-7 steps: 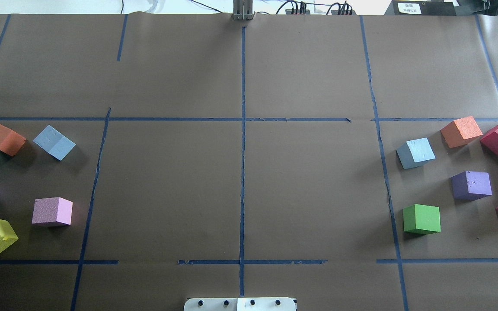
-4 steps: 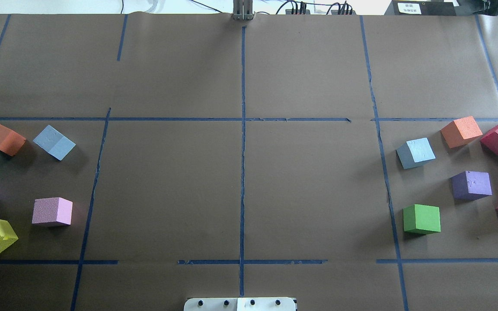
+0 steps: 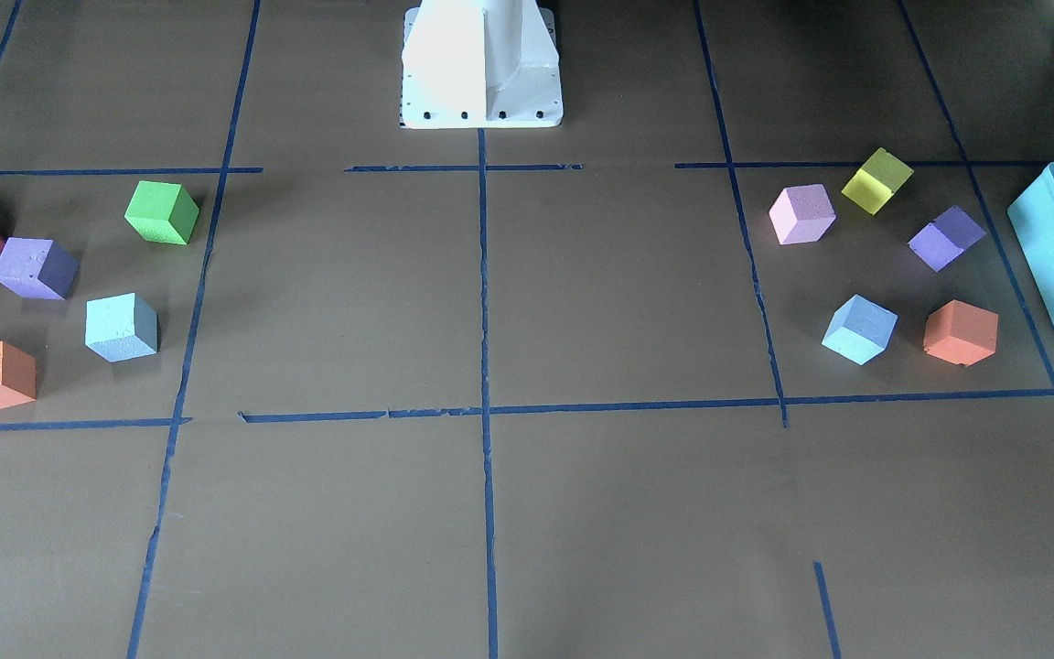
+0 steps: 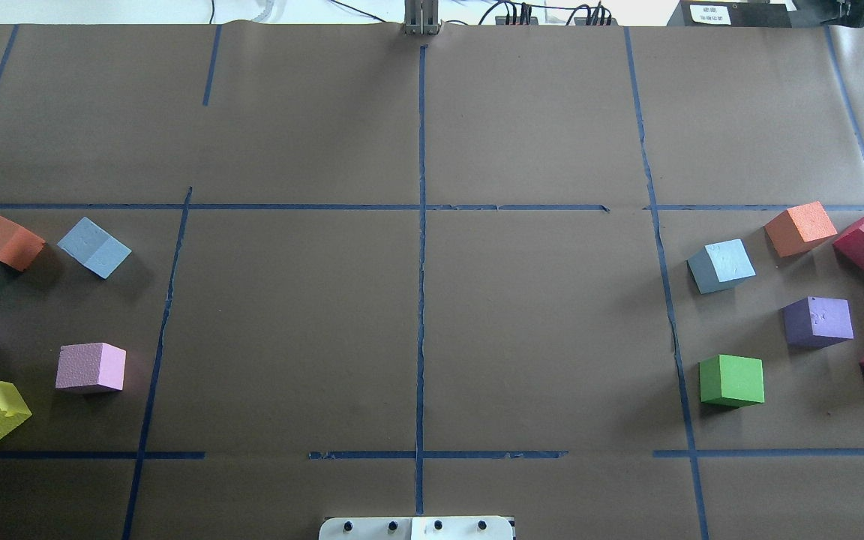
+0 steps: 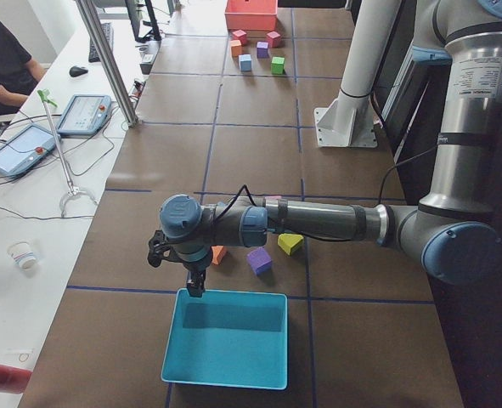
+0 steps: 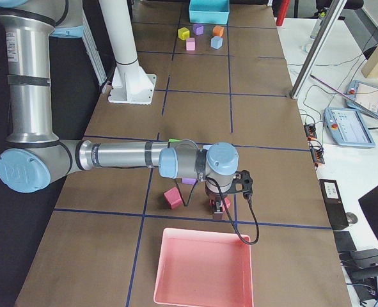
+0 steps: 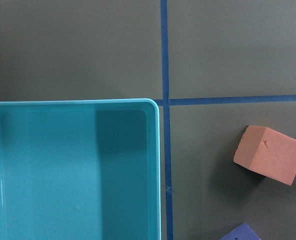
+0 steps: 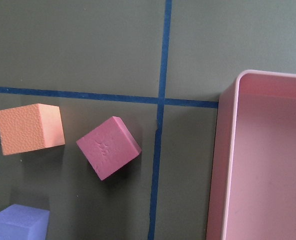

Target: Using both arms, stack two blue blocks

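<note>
Nothing on the table has shifted over the past second: both blue blocks lie just where they were, flat on the brown paper and well apart from each other. On the robot's left side the left blue block sits near an orange block without touching it. On the robot's right side the right blue block sits near a second orange block, also apart from it. The left gripper hangs over the rim of a teal tray. The right gripper hangs above a red block just beside a pink tray. Whether either gripper is spread or clenched I cannot tell, but both grasp nothing
</note>
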`<action>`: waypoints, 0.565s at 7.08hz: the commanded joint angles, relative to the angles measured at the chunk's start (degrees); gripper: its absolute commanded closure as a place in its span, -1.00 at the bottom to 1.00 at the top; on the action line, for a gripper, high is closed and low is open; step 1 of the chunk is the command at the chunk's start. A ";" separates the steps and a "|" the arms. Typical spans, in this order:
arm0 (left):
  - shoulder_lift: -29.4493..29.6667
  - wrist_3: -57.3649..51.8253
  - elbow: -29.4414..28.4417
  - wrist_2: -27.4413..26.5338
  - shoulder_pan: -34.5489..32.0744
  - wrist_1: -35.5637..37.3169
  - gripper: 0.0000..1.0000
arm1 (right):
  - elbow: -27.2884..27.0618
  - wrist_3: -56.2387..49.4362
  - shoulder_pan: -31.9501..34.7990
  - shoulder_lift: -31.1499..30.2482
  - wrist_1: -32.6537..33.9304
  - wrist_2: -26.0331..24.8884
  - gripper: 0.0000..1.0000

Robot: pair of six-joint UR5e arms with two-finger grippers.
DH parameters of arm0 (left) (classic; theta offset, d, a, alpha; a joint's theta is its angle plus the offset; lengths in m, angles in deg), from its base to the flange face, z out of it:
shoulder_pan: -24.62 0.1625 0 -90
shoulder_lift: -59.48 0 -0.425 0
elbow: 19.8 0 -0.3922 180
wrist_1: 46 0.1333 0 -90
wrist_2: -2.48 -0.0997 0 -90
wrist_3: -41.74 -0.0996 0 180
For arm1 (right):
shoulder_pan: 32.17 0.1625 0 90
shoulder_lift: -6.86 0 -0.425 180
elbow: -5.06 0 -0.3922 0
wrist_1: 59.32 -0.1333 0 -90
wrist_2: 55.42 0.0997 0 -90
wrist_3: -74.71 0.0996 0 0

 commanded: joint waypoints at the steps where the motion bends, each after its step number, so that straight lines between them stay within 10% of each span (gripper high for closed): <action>1: 0.88 0.04 1.22 -0.61 0.88 -1.12 -1.00 | -5.66 0.31 -0.28 -0.20 -0.08 0.71 -1.00; 4: 1.85 0.12 2.38 0.18 2.11 -1.12 -1.00 | -15.86 30.24 -17.11 -0.02 -5.40 0.63 -0.99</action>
